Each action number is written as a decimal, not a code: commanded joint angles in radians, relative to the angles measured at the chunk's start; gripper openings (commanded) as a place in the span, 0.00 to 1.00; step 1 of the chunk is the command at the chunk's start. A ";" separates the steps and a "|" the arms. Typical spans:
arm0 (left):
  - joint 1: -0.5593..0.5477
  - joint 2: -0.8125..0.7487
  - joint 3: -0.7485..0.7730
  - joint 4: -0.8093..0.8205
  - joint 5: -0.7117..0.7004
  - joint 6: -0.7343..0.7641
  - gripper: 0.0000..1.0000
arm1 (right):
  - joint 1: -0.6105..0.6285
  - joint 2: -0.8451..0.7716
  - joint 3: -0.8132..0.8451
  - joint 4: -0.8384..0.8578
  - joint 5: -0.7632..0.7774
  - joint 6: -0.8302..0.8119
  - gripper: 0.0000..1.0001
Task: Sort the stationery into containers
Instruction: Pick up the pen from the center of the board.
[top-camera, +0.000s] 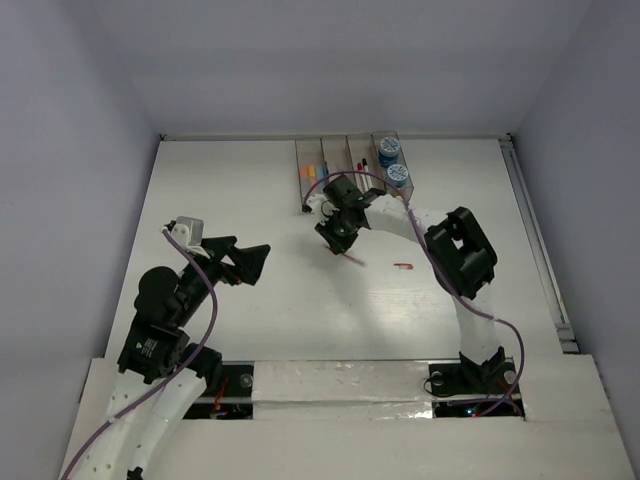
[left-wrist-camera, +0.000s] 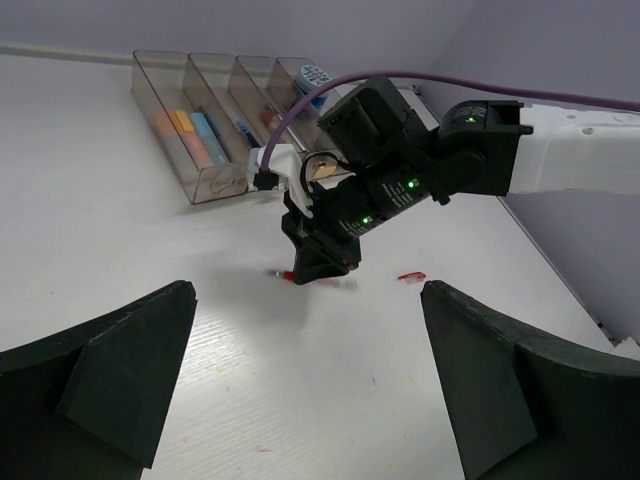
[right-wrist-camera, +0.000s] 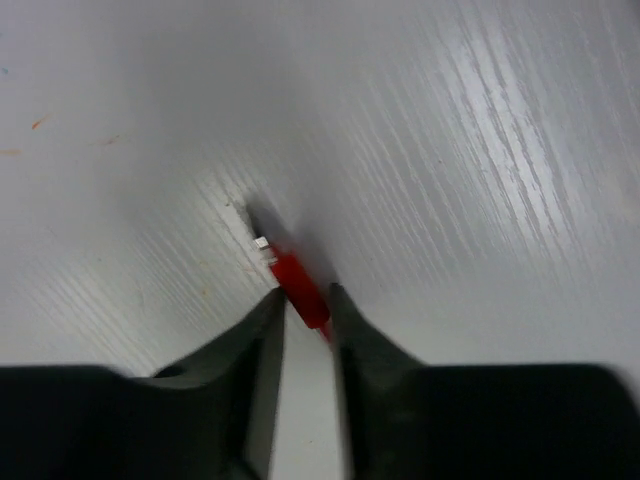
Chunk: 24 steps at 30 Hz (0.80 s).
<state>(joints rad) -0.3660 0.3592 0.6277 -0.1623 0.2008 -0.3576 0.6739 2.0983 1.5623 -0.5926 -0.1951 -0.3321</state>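
where the right gripper is positioned low against the table, its fingers are seen drawn narrow and pressed on both sides of a red pen. the pen is laid flat on the table, with its pale tip projecting ahead of the fingertips. in the top view the pen is located on the near side of the containers, close to them but apart, towards the middle of the table. a small red piece is found on the table to the right of the pen, apart from the gripper. the left gripper is held over the left half of the table with its fingers spread wide. the containers are formed of four bins joined in a row at the far edge. orange and blue sticks are lodged in the leftmost bin, and two blue-white rolls are seated in the rightmost bin. what is kept in the two middle bins cannot be told with certainty.
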 joint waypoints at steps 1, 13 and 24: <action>0.002 0.009 -0.005 0.037 0.009 -0.001 0.94 | 0.010 0.049 0.013 0.008 -0.006 0.024 0.18; 0.002 0.063 -0.017 0.070 0.104 0.000 0.83 | 0.019 -0.128 -0.091 0.324 -0.043 0.271 0.00; 0.002 0.139 -0.034 0.116 0.270 -0.006 0.54 | 0.121 -0.526 -0.433 0.996 -0.027 0.861 0.00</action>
<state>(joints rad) -0.3660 0.5034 0.5972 -0.1146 0.4198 -0.3603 0.7322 1.6173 1.1667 0.0967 -0.2081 0.3477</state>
